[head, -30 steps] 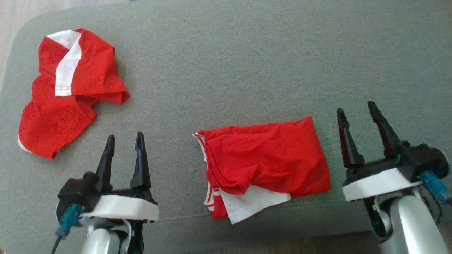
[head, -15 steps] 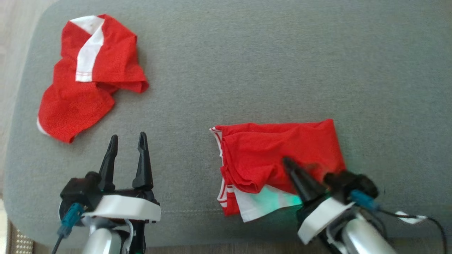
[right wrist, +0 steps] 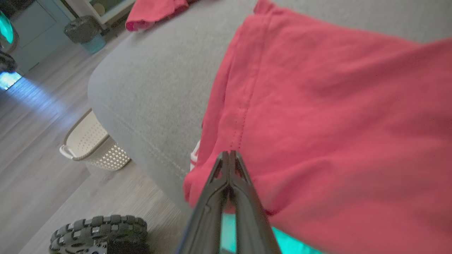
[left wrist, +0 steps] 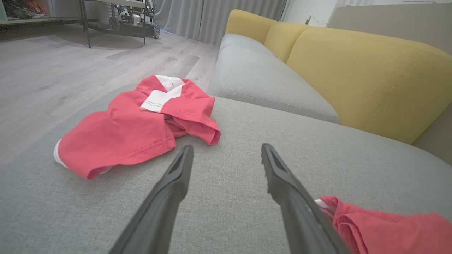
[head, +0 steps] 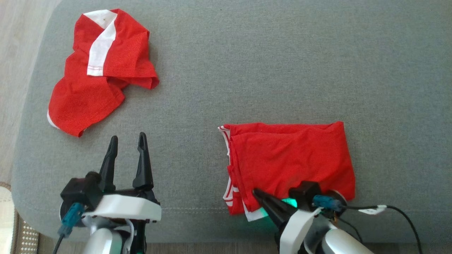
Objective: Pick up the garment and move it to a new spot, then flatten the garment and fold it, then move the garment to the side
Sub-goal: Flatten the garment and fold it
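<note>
Red cloth lies in two places on the grey cushion in the head view. A folded garment sits flat at about 4 o'clock, near the cushion's front edge. A crumpled garment with a white stripe lies well apart at 10 o'clock. The right gripper comes in low from 5 o'clock, its fingers pressed together, tips at the folded garment's near left corner. That low slant suits sliding under or nipping the hem, so this looks like tidying the fold in place. The left gripper hangs at 7 o'clock with its fingers spread wide, holding nothing, probably parked clear of the work.

In the left wrist view the left gripper points across bare cushion. The crumpled garment lies at 10 o'clock, an edge of the folded garment at 4 o'clock, and a yellow backrest at 2 o'clock.

In the right wrist view the right gripper rises from 6 o'clock, closed to a single point over the red hem of the folded garment. Whether any cloth is caught between the fingers cannot be told. Down at 8 o'clock a pale basket stands on the floor beside a wheel.
</note>
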Controlling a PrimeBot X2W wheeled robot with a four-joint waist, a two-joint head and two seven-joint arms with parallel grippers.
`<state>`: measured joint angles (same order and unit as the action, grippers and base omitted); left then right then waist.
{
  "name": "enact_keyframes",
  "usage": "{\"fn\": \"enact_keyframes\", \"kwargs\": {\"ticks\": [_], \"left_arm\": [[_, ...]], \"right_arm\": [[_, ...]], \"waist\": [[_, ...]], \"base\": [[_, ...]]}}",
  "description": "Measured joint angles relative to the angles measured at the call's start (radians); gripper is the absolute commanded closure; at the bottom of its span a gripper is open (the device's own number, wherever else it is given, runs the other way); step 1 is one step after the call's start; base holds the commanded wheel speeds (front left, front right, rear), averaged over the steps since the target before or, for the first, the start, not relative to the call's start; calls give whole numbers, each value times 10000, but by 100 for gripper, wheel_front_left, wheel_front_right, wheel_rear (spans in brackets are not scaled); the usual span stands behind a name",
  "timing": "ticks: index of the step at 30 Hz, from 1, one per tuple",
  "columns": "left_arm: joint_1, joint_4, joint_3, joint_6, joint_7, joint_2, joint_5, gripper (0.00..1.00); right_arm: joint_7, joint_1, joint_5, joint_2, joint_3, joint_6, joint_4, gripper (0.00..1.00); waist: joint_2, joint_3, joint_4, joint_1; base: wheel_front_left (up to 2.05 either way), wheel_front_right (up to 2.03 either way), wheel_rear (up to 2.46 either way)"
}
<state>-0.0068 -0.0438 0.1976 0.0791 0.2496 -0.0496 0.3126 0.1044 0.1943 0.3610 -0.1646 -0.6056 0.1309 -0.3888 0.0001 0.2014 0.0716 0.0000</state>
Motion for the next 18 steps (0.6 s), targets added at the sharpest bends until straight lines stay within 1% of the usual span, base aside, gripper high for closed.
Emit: {"fn": "enact_keyframes", "kwargs": {"ticks": [2,4,8,11,14,18], "left_arm": [[0,0,8,0,0,0,12,0],[0,0,35,0,0,0,12,0],[0,0,75,4,0,0,12,0],[0,2,58,13,0,0,8,0],[0,6,-50,-2,0,2,-33,0],[-5,40,-176,-4,0,0,-36,0]], "right_arm": [[-401,-4,255,-82,-199,0,-25,100],[-589,-6,265,-201,-299,0,-84,100],[-604,14,270,-245,-203,0,-138,100],[-341,36,311,-198,-35,0,31,100],[194,207,328,-186,516,0,387,100],[959,576,4,-207,1871,0,1009,100]], "waist": [[0,-13,-31,0],[0,-24,-65,0],[0,-45,-168,0],[0,-79,-300,0],[0,-104,-470,0],[0,-159,-714,0]], "base": [[0,0,0],[0,0,0],[0,0,0],[0,0,0],[0,0,0],[0,0,0]]}}
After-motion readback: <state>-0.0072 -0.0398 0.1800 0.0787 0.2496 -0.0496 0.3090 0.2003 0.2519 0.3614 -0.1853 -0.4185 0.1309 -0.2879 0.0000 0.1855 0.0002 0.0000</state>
